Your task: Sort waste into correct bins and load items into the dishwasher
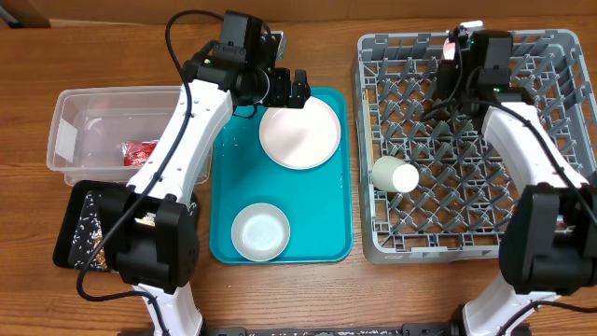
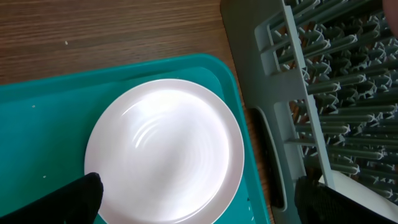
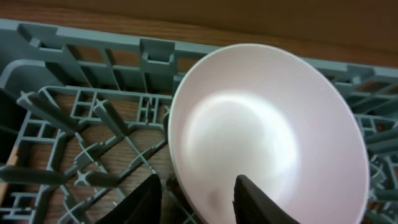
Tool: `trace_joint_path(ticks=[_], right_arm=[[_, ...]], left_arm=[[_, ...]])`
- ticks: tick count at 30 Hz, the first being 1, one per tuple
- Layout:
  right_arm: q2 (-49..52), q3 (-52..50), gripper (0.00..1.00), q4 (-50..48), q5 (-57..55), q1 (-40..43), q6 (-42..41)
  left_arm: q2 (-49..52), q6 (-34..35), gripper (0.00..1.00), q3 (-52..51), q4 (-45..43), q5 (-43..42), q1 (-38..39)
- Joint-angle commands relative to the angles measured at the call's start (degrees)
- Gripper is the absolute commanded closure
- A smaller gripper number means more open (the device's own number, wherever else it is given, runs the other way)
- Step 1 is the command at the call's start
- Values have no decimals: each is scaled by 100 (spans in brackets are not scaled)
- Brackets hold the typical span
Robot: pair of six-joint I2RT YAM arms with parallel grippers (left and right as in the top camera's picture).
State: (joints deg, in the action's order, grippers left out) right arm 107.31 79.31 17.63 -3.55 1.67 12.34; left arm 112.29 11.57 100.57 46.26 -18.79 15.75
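A round pale-pink plate (image 1: 299,133) lies at the far end of the teal tray (image 1: 331,243), and a smaller white bowl (image 1: 260,231) sits nearer on it. My left gripper (image 1: 287,89) hangs wide open just beyond the plate (image 2: 168,149), holding nothing. In the grey dishwasher rack (image 1: 560,56) a white cup (image 1: 395,175) lies on its side. At the rack's far edge my right gripper (image 3: 202,199) is open astride the rim of a pale-pink dish (image 3: 267,124) standing on edge between the pegs. A narrow gap shows beside the left finger.
A clear tub (image 1: 84,107) at the left holds a red wrapper (image 1: 140,151). In front of it a black tray (image 1: 79,224) holds scattered white rice. The rack's wall (image 2: 273,93) stands close beside the teal tray (image 2: 50,106).
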Motion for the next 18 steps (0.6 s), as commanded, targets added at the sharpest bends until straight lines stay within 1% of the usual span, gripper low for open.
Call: trace_joint_path(ticks=[1,5,12,15,18], right_arm=[[9,17,58,-181,63,-4,7],[7,92,57,-326,66,-4,7],[7,409,58,-212,70,-22,7],[9,404,61,-160,72,-22,7],[15,389,63,-74,76,-20,7]], left_arm=[[-105,-129,0,160,-2,37,35],[-105,-129,0,160,-2,37,35],[-105,-129,0,160,-2,37,35],[-105,-129,0,160,-2,42,35],[-105,-129,0,160,-4,39,35]])
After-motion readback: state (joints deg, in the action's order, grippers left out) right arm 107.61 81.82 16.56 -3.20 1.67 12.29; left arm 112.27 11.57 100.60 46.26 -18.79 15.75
